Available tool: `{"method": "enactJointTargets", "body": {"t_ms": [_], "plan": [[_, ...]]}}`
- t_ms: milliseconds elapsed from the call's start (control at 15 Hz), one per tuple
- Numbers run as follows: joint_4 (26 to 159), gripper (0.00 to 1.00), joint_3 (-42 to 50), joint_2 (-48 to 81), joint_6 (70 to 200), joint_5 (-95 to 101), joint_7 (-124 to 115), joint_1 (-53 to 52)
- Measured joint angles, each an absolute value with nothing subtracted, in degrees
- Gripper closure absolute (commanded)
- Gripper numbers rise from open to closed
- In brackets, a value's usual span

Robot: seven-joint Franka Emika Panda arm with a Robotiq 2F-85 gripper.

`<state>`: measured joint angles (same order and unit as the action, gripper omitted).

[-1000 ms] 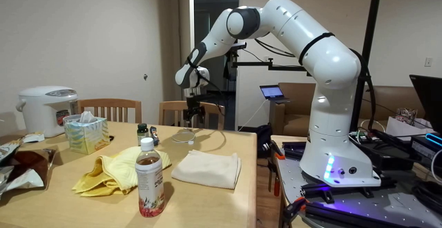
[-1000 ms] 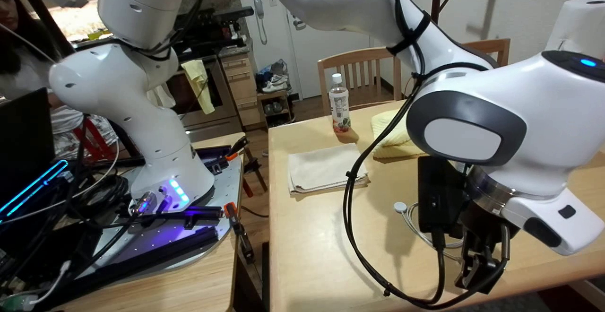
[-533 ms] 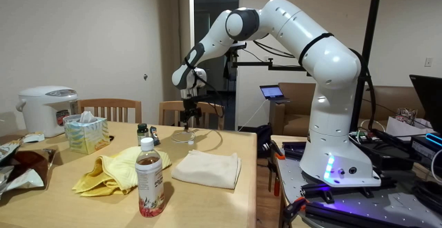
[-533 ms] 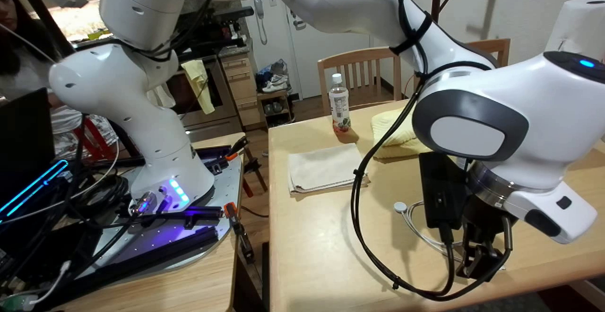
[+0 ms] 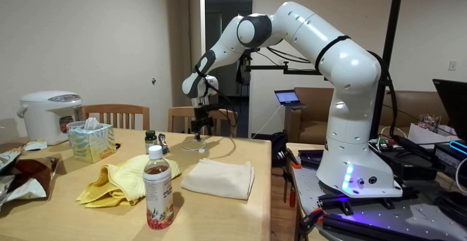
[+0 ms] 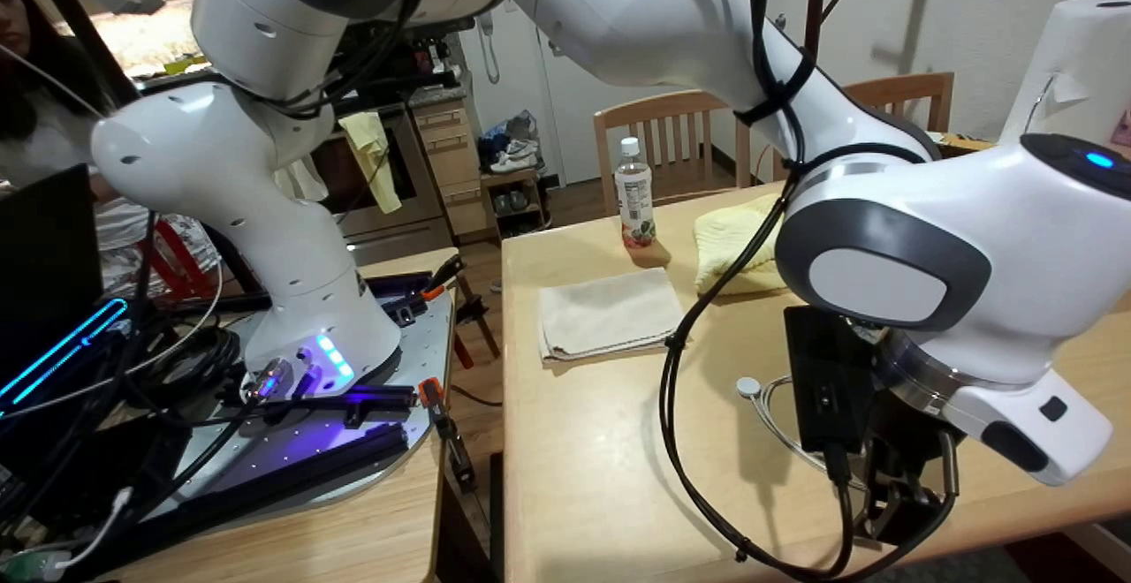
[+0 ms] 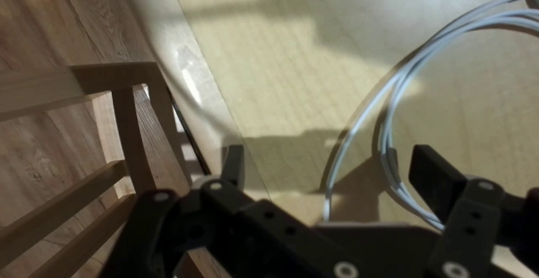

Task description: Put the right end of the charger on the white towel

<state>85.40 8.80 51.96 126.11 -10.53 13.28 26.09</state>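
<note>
While the arm (image 5: 305, 27) arches high, its gripper (image 7: 330, 162) points down at the charger (image 7: 406, 72), fingers (image 7: 436, 181) apart.

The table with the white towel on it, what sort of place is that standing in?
Probably a home's dining area beside a kitchen: wooden chairs stand at the table, a tissue box sits on it, and an exterior view shows what looks like an oven with cloths hanging on its front.

White arm (image 5: 312, 33), black 2-fingered claw (image 7: 329, 166)
</note>
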Motion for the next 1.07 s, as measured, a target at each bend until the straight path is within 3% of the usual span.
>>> {"method": "enactJointTargets", "body": {"t_ms": [267,333,467,733,800,933,1067], "plan": [[84.54,0.02,8.82,51.96,126.07,-10.53,13.68,27.14],[84.39,0.25,8.82,51.96,126.02,-10.53,13.70,27.31],[84.16,0.28,8.82,51.96,125.78,-10.51,13.72,27.48],[83.59,0.55,8.82,51.96,125.09,-10.46,13.74,27.50],[83.38,0.15,8.82,51.96,124.72,-10.46,13.76,27.50],[82.99,0.16,8.82,51.96,123.95,-10.45,13.77,27.50],[82.69,0.05,8.79,51.96,123.37,-10.45,13.77,27.50]]}}
